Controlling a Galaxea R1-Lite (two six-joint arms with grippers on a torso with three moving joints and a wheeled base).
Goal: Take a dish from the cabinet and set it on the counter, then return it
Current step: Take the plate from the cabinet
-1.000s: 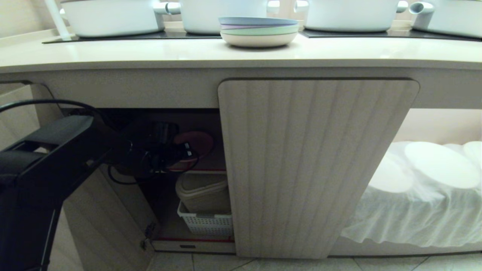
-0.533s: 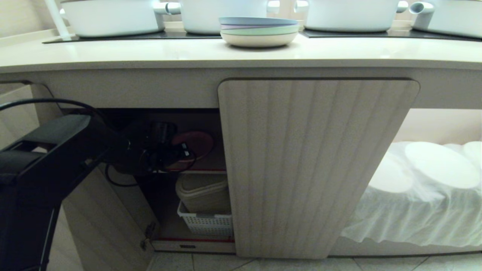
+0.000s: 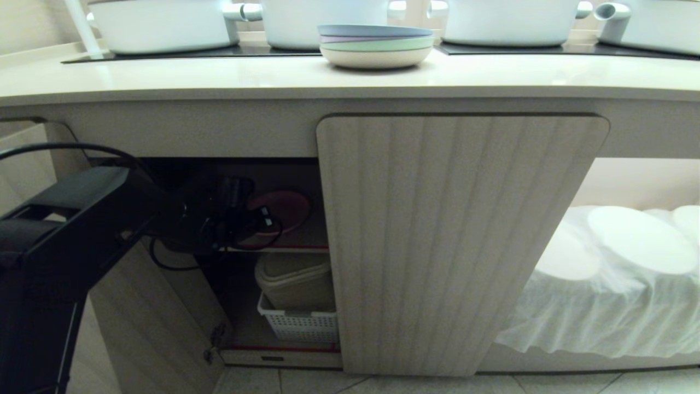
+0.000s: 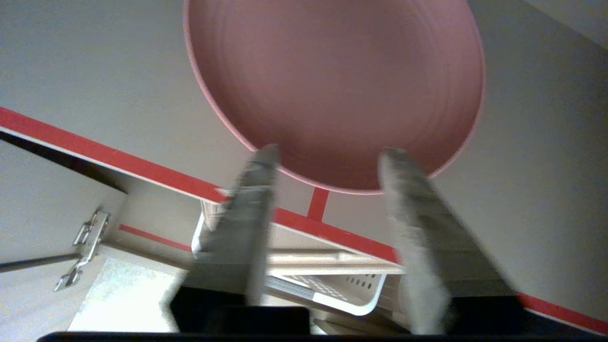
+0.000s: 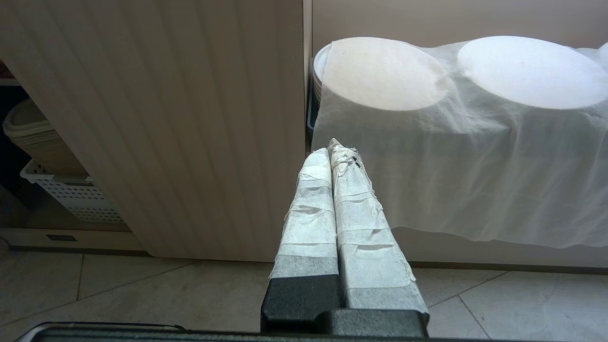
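Observation:
The pink dish (image 3: 285,209) lies on the red-edged upper shelf (image 4: 142,166) inside the cabinet (image 3: 459,241), behind its open left half. My left gripper (image 3: 249,217) reaches into that opening. In the left wrist view the left gripper (image 4: 330,151) is open, its two fingertips (image 4: 268,154) spread wide at the near rim of the dish (image 4: 332,85) and pinching nothing. My right gripper (image 5: 335,147) is shut and empty, low in front of the closed fluted door. The counter (image 3: 219,76) runs across the top.
A blue-topped stack of pastel plates (image 3: 375,46) and white pots (image 3: 164,24) stand on the counter. Below the shelf are a beige container (image 3: 292,279) and a white basket (image 3: 298,325). White-draped plates (image 3: 640,238) fill the recess at the right. The swung-open door (image 3: 147,323) stands at the left.
My left gripper has opened by the dish, which stays on the shelf. The hand has drawn back slightly toward the left.

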